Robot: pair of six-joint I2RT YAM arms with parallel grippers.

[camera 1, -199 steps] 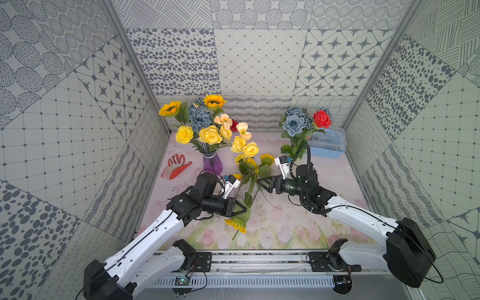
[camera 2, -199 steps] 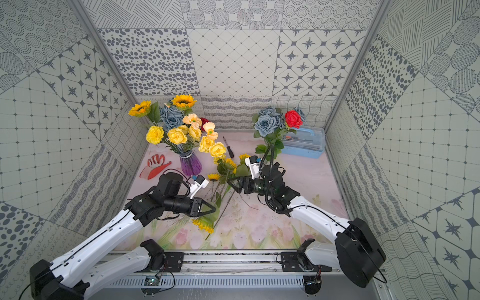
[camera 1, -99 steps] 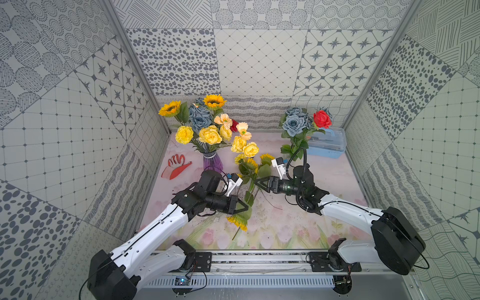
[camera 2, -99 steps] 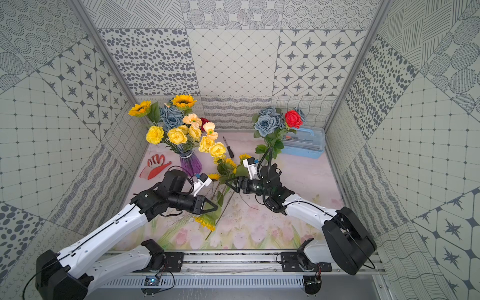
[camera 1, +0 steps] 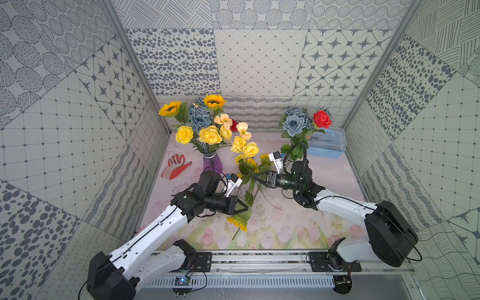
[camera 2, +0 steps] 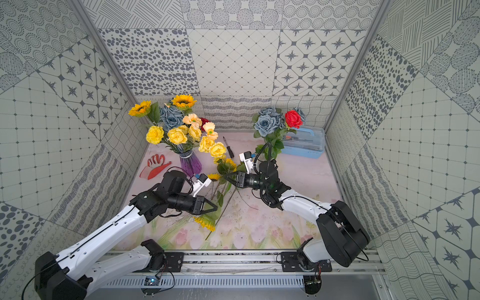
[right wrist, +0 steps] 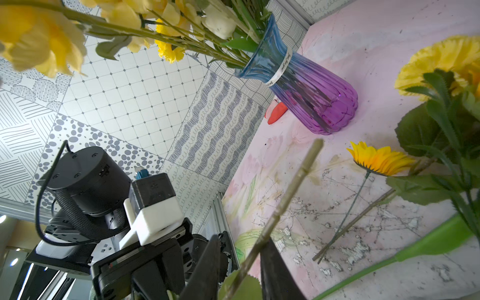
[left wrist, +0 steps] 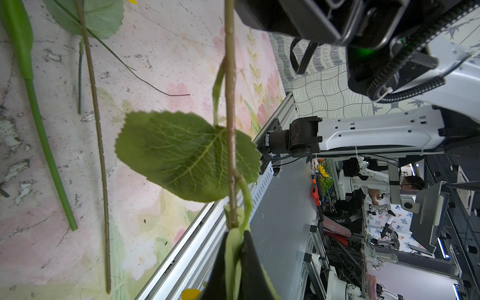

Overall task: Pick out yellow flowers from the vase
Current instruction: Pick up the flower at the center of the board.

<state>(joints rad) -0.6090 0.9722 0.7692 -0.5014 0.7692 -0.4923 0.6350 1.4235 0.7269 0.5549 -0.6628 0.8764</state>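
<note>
**The right gripper (camera 1: 255, 178) has drawn its jaws in around the stem (left wrist: 230, 78) of the sunflower (camera 1: 237, 222) since a second ago.**

The left gripper (camera 1: 244, 207) is clamped tight on that stem and a leaf (left wrist: 187, 155). The bloom hangs toward 6 o'clock over the table (camera 1: 298, 220), and the stem runs up toward 1 o'clock. In the right wrist view the stem sits between the fingers (right wrist: 272, 272) with a sliver of gap on one side, so I cannot tell if it is pinched. More yellow flowers (camera 1: 210, 135) stand in the vase (camera 1: 213, 163), at 11 o'clock from the bloom. If the left lets go before the right bites, the flower likely drops; if both pull, the stem may kink.
</note>
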